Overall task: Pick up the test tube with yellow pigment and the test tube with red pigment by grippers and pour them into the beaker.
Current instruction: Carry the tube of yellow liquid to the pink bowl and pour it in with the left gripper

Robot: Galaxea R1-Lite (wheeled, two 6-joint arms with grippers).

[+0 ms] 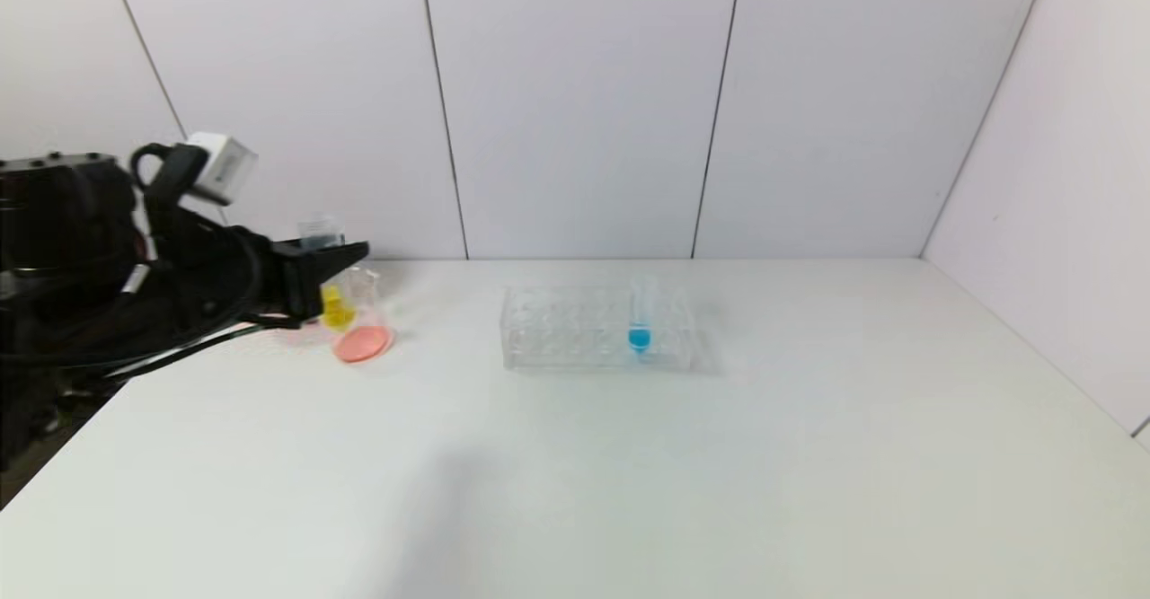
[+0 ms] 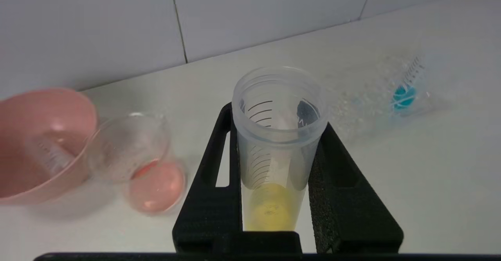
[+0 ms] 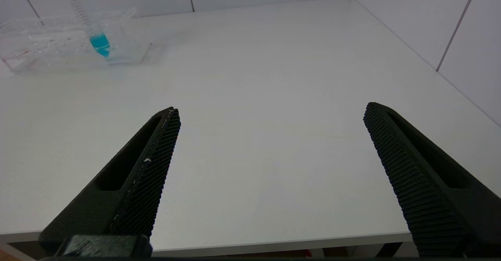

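**Ann:** Between the black fingers [image 2: 332, 175] of the left gripper [image 2: 280, 182] sits the yellow tube [image 2: 274, 163], clamped on both sides, mouth up, so nothing spills on the way over.

**Ben:** And the liquid?

**Ann:** A yellow pool at the bottom of the tube, the rest of it clear. It looks upright to me, so I'd say the pour has not begun.

**Ben:** Where's the target?

**Ann:** The beaker [image 2: 131, 151] is just beside the gripper, on the table [image 1: 629, 473], with a pinkish-red layer in its base. My guess is the red pigment is already in there. A pink bowl [image 2: 43, 143] stands right next to the beaker on its far side, and something clear and ribbed seems to lie inside it; I can't say what.

**Ben:** Anything else out there?

**Ann:** A clear rack [image 1: 597, 330] well away from the left gripper, holding a blue tube [image 1: 640, 316] upright.

**Ben:** The other arm?

**Ann:** The right gripper [image 3: 270, 128] hovers wide open over bare table, holding nothing, well clear of the rack.
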